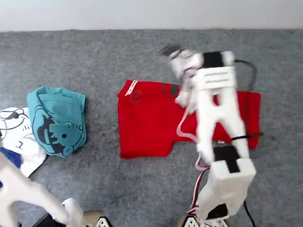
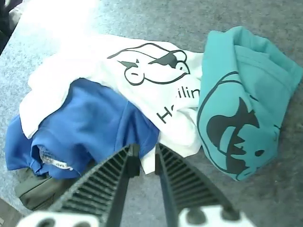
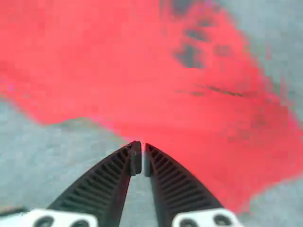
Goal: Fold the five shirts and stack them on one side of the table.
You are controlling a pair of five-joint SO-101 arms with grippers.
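A red shirt [image 1: 147, 123] [image 3: 142, 71] lies spread flat at the table's middle. My right arm stretches over it, and my right gripper [image 1: 167, 50] [image 3: 142, 158] hangs shut and empty above the shirt's near edge, where red cloth meets grey table. At the left lies a heap: a crumpled teal shirt [image 1: 57, 120] [image 2: 241, 113], a white printed shirt [image 1: 16, 132] [image 2: 142, 66], a blue shirt [image 1: 9, 156] [image 2: 90, 123] and a dark olive one [image 2: 33, 191] partly under the blue. My left gripper [image 2: 147, 163] hovers above the heap's near edge, fingers nearly together, holding nothing.
The table top [image 1: 94, 61] is grey carpet-like cloth, with a pale wall along its far edge. The left arm's white link [image 1: 23, 194] crosses the near left corner. Both arm bases stand at the near edge. Bare table lies between the heap and the red shirt.
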